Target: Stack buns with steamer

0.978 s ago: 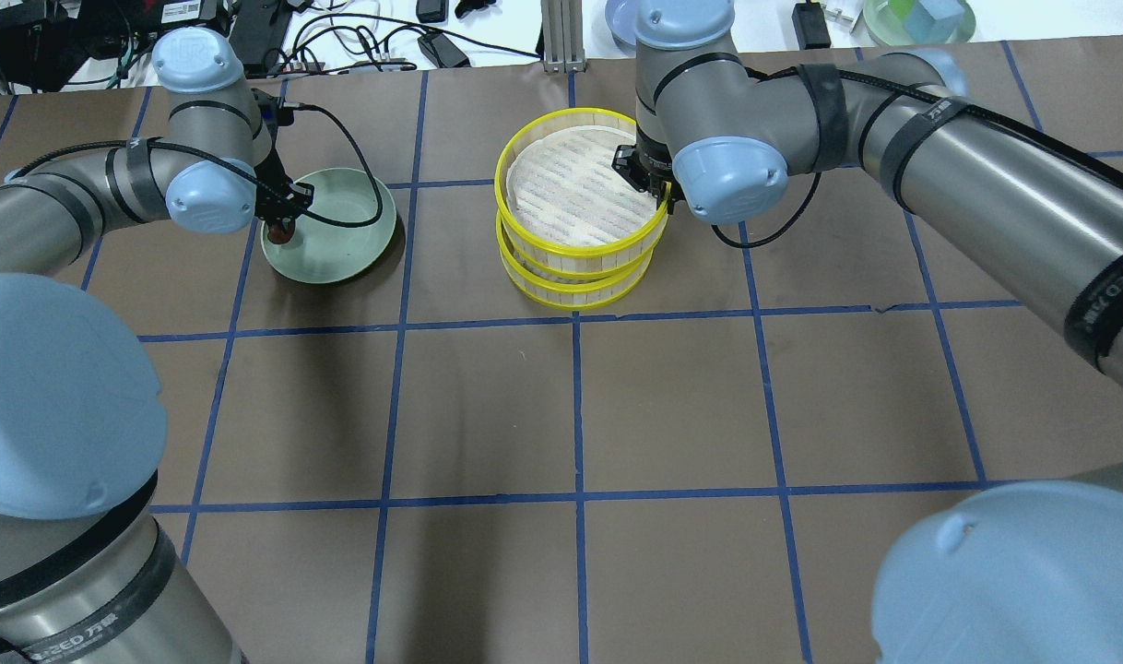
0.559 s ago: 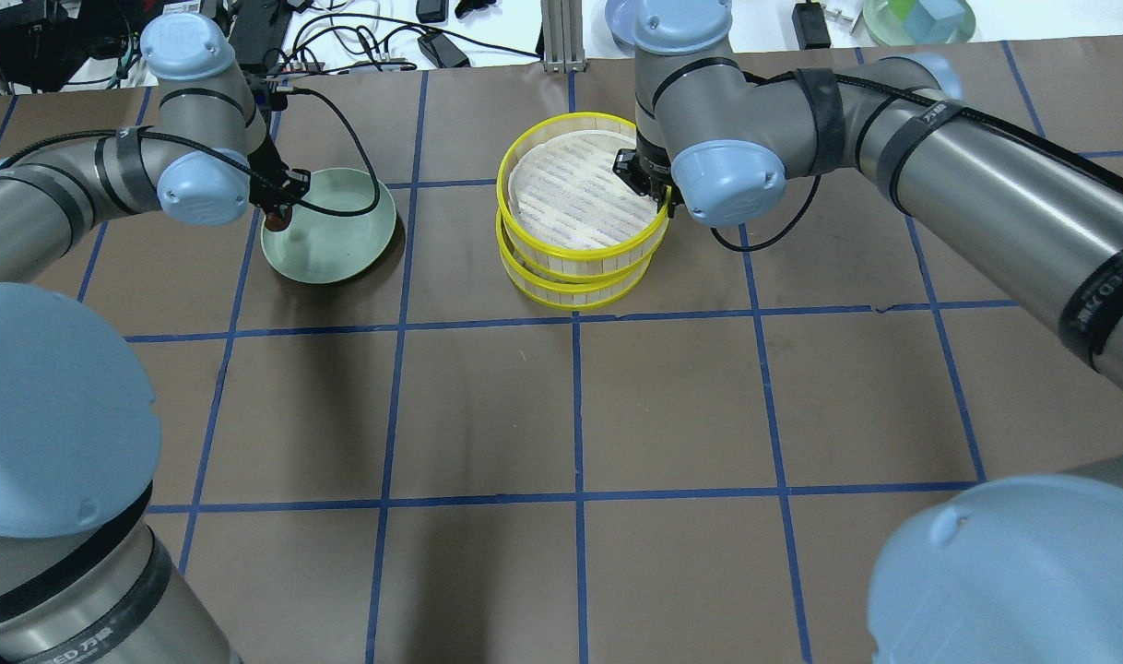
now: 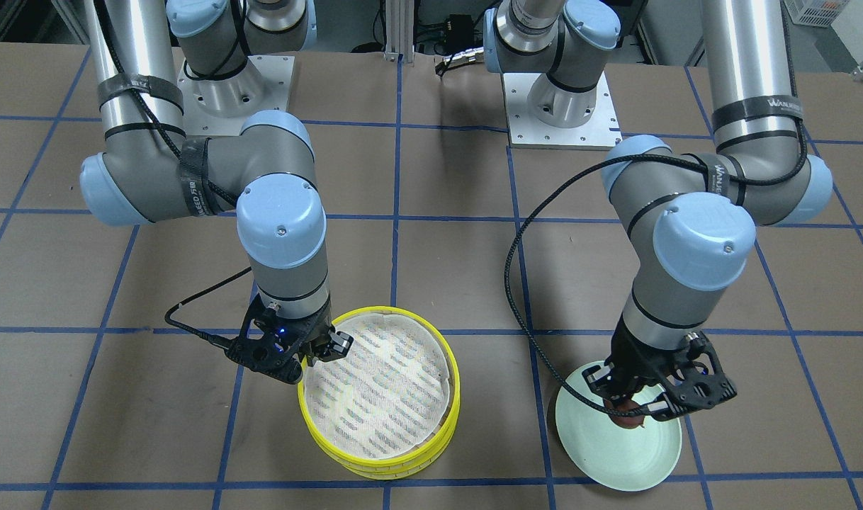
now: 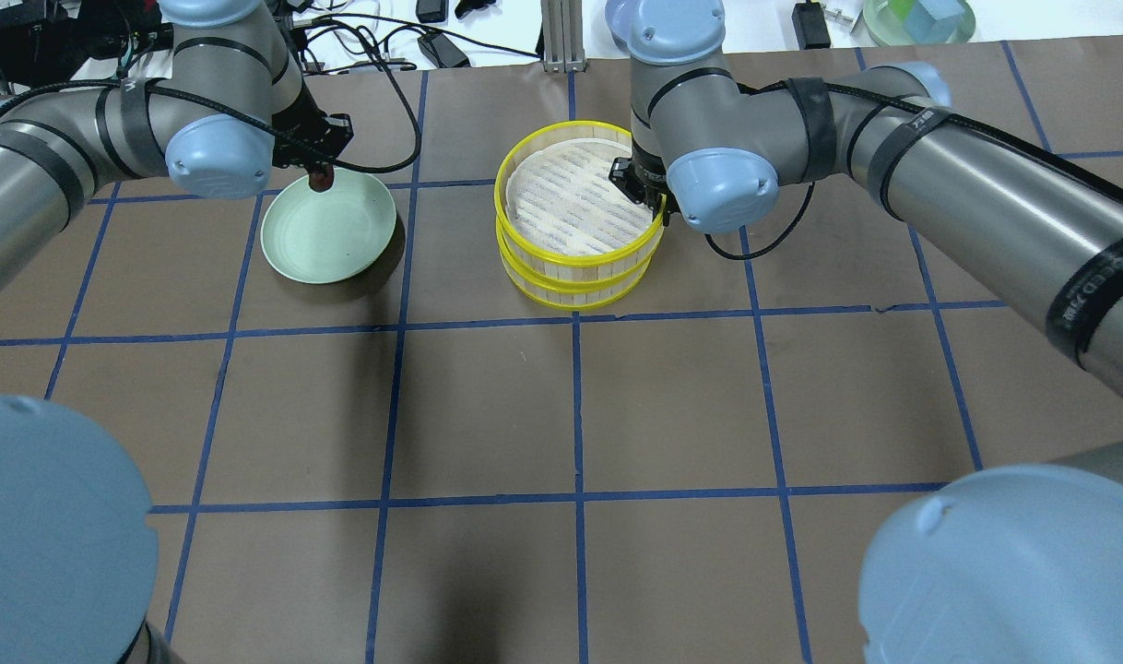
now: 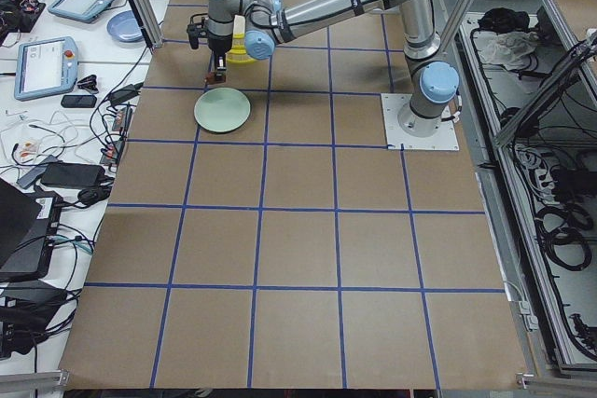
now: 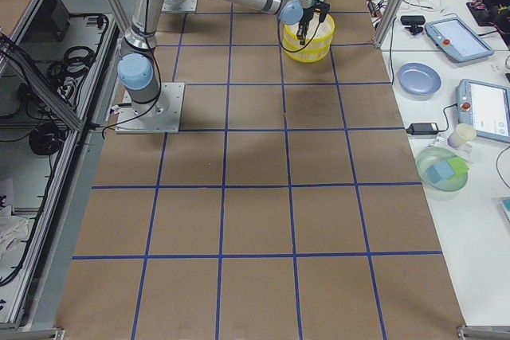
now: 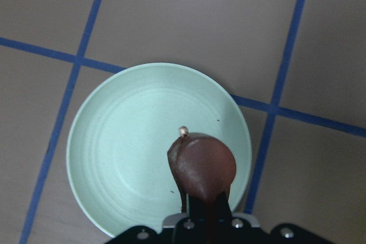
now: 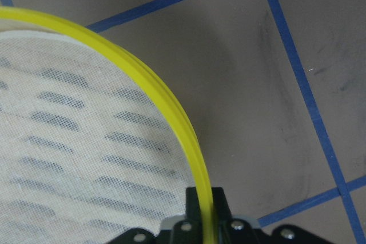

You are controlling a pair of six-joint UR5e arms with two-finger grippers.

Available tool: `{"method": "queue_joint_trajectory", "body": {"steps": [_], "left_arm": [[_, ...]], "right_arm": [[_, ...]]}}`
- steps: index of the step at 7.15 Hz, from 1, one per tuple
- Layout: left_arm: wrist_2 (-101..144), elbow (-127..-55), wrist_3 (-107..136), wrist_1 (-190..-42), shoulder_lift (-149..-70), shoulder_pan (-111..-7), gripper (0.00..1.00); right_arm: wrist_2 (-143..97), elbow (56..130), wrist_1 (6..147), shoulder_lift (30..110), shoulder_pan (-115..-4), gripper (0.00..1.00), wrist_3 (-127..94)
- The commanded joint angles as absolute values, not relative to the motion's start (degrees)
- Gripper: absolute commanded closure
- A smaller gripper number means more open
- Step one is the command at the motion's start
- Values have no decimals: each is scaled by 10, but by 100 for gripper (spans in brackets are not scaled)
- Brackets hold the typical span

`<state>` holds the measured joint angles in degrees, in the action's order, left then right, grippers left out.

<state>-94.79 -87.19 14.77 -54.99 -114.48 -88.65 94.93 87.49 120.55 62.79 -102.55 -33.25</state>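
Note:
My left gripper (image 4: pixel 320 175) is shut on the dark reddish-brown bun (image 7: pixel 201 167) and holds it above the pale green plate (image 4: pixel 326 235). The bun (image 3: pixel 626 418) also shows in the front view, over the plate (image 3: pixel 616 453). The two steamer tiers stand stacked at mid-table. The upper tier (image 4: pixel 571 198) sits on the lower tier (image 4: pixel 571 290). My right gripper (image 4: pixel 649 198) is shut on the upper tier's yellow rim (image 8: pixel 171 107) on its right side. The upper tier's cloth is bare. The pale cream bun is not in view.
Beyond the table's far edge lie cables, a blue plate (image 4: pixel 617 18) and a green bowl with blocks (image 4: pixel 921 18). An aluminium post (image 4: pixel 561 37) stands at the far edge. A black cable loops from the left wrist over the plate.
My left gripper has lifted the brown bun off the green plate and carried it toward the plate's far edge. The right gripper stays on the upper tier's rim, which has shifted only slightly.

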Motion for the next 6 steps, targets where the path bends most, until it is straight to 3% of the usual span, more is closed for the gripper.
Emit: {"method": "queue_joint_trajectory", "body": {"steps": [1, 3, 6], "left_arm": [[-891, -872, 253, -556, -1122, -926, 100], [-833, -872, 363, -547, -1121, -957, 100], [-726, -873, 487, -527, -1124, -985, 100]], "right_arm": [[949, 875, 1207, 628, -1026, 94, -337], [948, 875, 1207, 627, -1026, 91, -337], [948, 875, 1207, 626, -1029, 78, -340]]}}
